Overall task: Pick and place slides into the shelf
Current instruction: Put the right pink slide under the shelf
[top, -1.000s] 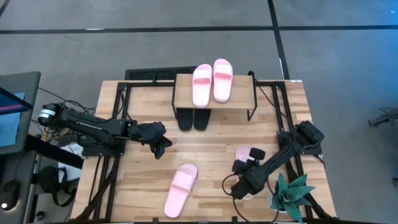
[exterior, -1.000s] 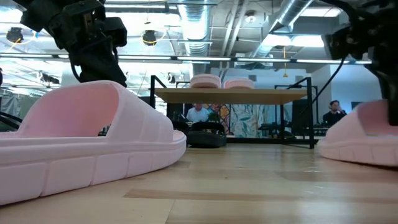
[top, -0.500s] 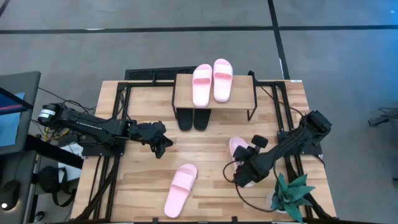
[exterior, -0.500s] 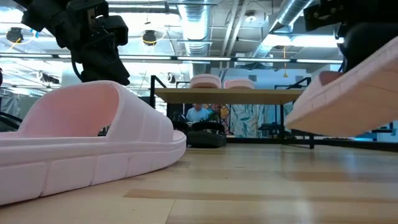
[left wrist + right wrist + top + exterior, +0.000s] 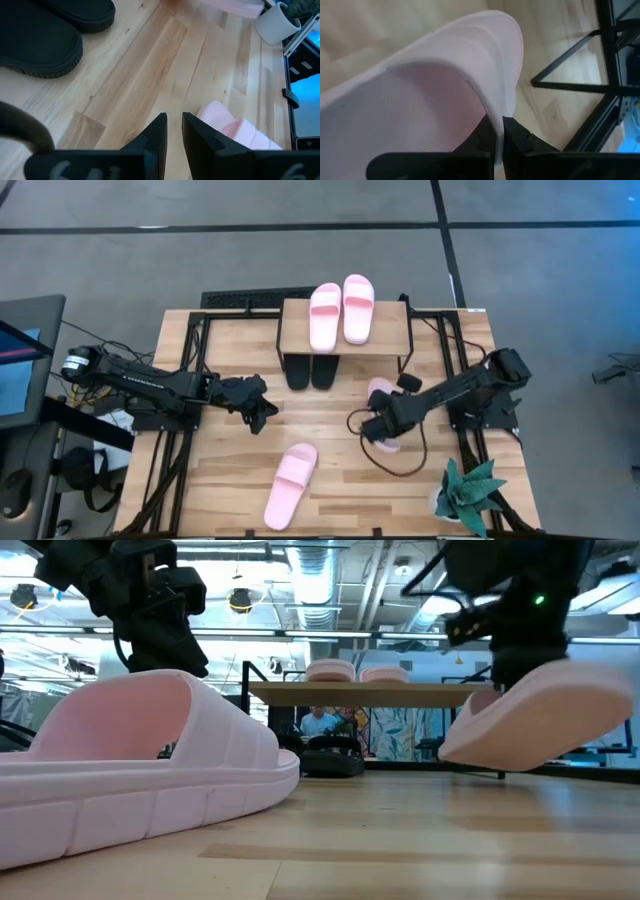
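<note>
The right hand [image 5: 383, 423] pinches a pale pink rubber slide sandal [image 5: 535, 725] by its strap, held tilted clear above the wooden counter [image 5: 330, 430], just beside the small light-wood shelf on black legs [image 5: 393, 345]. The left hand [image 5: 171, 131], fingers nearly pressed together, hangs near another pink slide [image 5: 291, 485].

Shelf [image 5: 385, 345] top's sides free — pink pair [image 5: 341, 312] fills middle

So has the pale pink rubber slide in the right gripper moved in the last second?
Yes. The pale pink rubber slide, held by the right gripper, has been lifted and carried toward the light-wood shelf, away from the potted plant.
</note>
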Controlling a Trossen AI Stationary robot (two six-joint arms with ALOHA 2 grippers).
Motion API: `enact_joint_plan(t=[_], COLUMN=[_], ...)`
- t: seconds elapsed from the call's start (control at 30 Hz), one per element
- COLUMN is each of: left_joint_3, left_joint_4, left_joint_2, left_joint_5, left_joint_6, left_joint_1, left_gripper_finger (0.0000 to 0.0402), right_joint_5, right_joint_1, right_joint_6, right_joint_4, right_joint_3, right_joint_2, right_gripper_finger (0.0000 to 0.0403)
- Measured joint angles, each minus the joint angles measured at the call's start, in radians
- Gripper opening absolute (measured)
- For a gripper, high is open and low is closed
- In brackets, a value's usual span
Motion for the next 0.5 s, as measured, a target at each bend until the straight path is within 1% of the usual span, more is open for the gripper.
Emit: enact_joint_plan(t=[0.2,0.3,0.43,0.5], left_joint_3=[0.0,0.0,0.0,0.0], left_joint_4=[0.0,-0.001,-0.001,-0.001], left_joint_2=[0.0,0.0,0.0,0.0], left_joint_5=[0.0,0.0,0.0,0.0], left_joint_6=[-0.012,-0.02,-0.03,-0.03], left_joint_1=[0.0,0.0,0.0,0.0], left_gripper_finger=[0.0048,0.0048,0.0048,0.0048], right_joint_5=[0.016,0.014,0.018,0.02], right_joint_1=[-0.088,-0.112,-0.134,-0.138], right_joint_6=[-0.12,-0.168,-0.18,-0.217], right_joint_4=[0.076,0.136,0.163,0.173], right_joint_3=[-0.07,-0.104,-0.131,-0.135], right_joint_2=[0.0,0.0,0.0,0.0], right_gripper_finger=[0.0001,0.0001,0.0007,0.0007])
